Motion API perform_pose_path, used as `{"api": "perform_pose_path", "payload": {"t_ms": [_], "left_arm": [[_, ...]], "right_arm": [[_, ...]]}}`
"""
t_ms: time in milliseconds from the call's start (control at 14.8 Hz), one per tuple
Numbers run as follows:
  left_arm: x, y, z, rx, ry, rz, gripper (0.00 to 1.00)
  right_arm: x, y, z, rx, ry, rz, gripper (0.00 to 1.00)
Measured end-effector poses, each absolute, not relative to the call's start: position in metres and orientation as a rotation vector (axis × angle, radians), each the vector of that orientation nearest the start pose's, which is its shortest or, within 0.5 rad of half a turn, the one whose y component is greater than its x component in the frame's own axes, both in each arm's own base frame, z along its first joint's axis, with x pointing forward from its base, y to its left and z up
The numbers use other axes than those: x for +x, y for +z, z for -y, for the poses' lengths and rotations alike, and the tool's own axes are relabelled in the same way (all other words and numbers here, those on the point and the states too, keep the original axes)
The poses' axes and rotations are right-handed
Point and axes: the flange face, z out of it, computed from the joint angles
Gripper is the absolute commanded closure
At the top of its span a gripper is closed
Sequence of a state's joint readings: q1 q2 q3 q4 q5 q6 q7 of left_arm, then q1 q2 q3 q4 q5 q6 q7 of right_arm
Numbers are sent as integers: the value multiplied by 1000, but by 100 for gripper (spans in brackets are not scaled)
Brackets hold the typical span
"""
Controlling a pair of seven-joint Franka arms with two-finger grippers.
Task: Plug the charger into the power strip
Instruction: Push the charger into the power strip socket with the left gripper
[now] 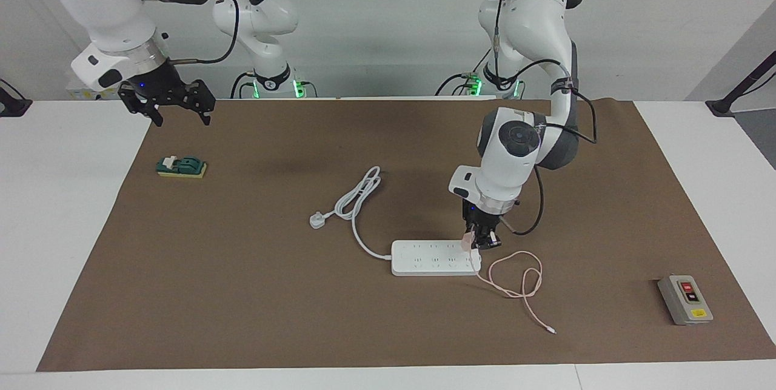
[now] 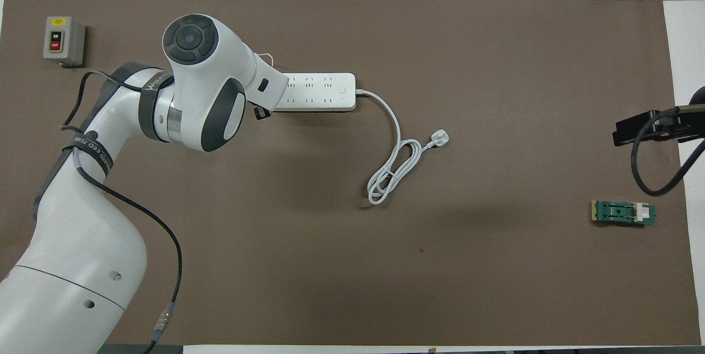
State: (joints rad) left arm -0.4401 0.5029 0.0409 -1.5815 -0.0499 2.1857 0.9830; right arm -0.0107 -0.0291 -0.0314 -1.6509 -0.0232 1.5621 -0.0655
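Note:
The white power strip (image 1: 433,258) lies on the brown mat, also seen in the overhead view (image 2: 322,91). My left gripper (image 1: 481,243) points down over the strip's end toward the left arm's side, shut on the pale-pink charger (image 1: 467,241), which sits at the strip's top face. Its thin pink cable (image 1: 518,281) loops over the mat and ends in a tiny white connector (image 1: 550,332). In the overhead view the left arm hides the charger and gripper. My right gripper (image 1: 176,102) hangs open and empty above the middle of the mat's edge at the right arm's end, and waits.
The strip's thick white cord (image 1: 359,202) coils toward the robots and ends in a three-pin plug (image 1: 317,219). A grey box with red and black buttons (image 1: 685,299) sits at the left arm's end. A green and yellow block (image 1: 182,166) lies below the right gripper.

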Motion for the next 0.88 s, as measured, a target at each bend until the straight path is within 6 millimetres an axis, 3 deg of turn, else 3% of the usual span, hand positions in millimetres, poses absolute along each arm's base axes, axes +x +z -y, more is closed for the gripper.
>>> {"api": "perform_pose_path", "payload": {"t_ms": [405,878], "left_arm": [[639,356,277,-2420,-155,-1989,95],[637,355,277,-2222,-170,-2187,96]], "right_arm": [[542,602,26,-3159,96,38,0],[542,602,26,-3159,96,38,0]]}}
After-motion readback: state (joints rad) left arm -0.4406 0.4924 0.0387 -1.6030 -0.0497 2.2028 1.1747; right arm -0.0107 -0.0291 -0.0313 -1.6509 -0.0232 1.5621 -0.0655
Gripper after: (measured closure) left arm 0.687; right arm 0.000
